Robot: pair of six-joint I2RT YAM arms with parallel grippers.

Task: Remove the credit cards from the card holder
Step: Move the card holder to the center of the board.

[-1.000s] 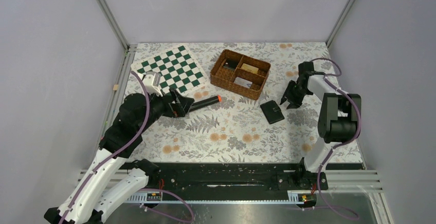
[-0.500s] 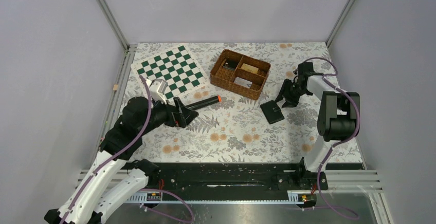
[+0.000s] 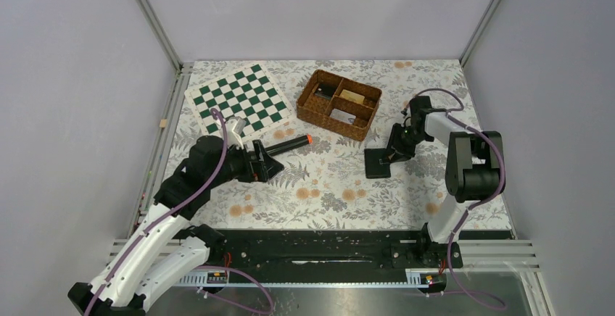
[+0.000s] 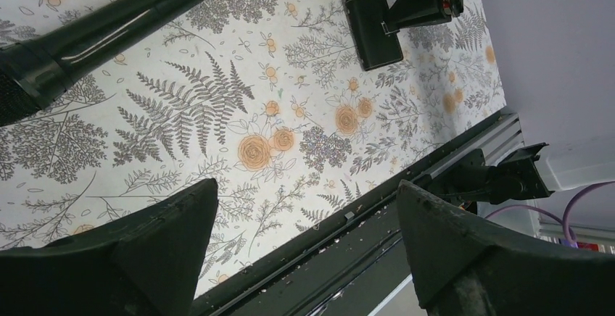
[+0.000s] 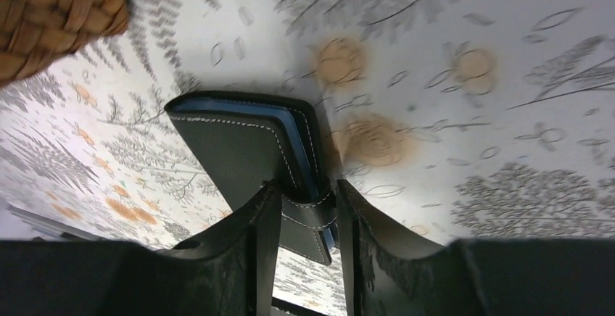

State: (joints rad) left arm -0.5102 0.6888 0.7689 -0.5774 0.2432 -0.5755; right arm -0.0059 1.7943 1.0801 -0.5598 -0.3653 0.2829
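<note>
Left hand: your left hand [image 4: 306,189] stands wide, both fingers far apart with floral cloth and the dark front rail of the bench showing between them.
Left hand position: it hangs over the left half of the bench [image 3: 326,193], just beside the butt end of the black cylinder [image 3: 286,144] and not touching it in the top view.
Right hand: your right hand [image 5: 306,185] is drawn narrow, one finger on each side of the small side tab of the card holder [image 5: 232,146]; from the wrist view both fingers look pressed against that tab.
Card holder: folded shut, black outside with white stitching, and a blue-grey edge shows along the seam. It sits on the bench right of centre, in front of the wicker basket [image 3: 330,122] and apart from it. You cannot tell from these views whether it lies fully flat.
Black cylinder: it lies on the cloth with its orange tip pointing toward the basket.
Wicker basket: at the far middle of the bench, split into compartments with small things inside, too small to name.
Chessboard [image 3: 243,98]: green and white, lying flat at the far left.
</note>
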